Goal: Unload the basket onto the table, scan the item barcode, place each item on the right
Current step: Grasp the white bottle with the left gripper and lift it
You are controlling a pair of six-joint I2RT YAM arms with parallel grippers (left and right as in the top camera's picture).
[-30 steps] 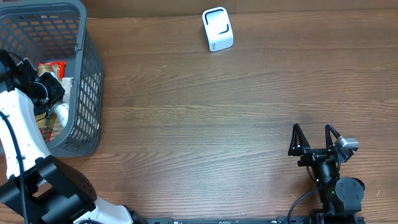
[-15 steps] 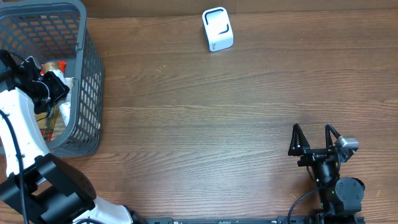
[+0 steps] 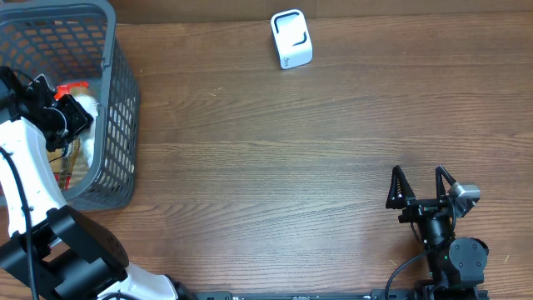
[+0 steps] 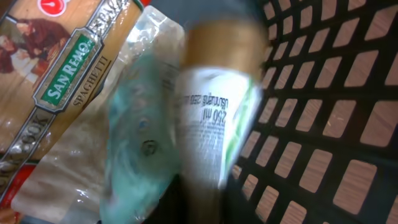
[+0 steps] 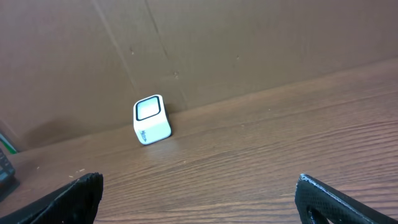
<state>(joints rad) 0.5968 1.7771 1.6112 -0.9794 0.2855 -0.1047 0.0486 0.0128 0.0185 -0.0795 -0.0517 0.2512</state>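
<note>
**Sam:** What is on the left?

**Me:** A grey basket (image 3: 125, 100) sits at the far left of the wooden table (image 3: 291, 150). My left gripper (image 3: 67, 117) is inside it. Its jaws are squeezed tight on a white bottle (image 4: 211, 124) with a brown cap.

**Sam:** Can you read the bottle?

**Me:** Only a bit of small print. The label is too blurry in my left wrist view for me to find a barcode. A pack of San Remo spaghetti (image 4: 62, 81) lies just beside the bottle, also in the basket.

**Sam:** And in the middle?

**Me:** A small white scanner (image 3: 291, 39) stands at the back edge of the table. It is well apart from the basket and the bottle.

**Sam:** What about the right side?

**Me:** My right gripper (image 3: 422, 187) is near the front right corner. Its jaws are spread wide and let go. It points toward the back of the table, and its wrist view looks at the scanner from far off.
</note>
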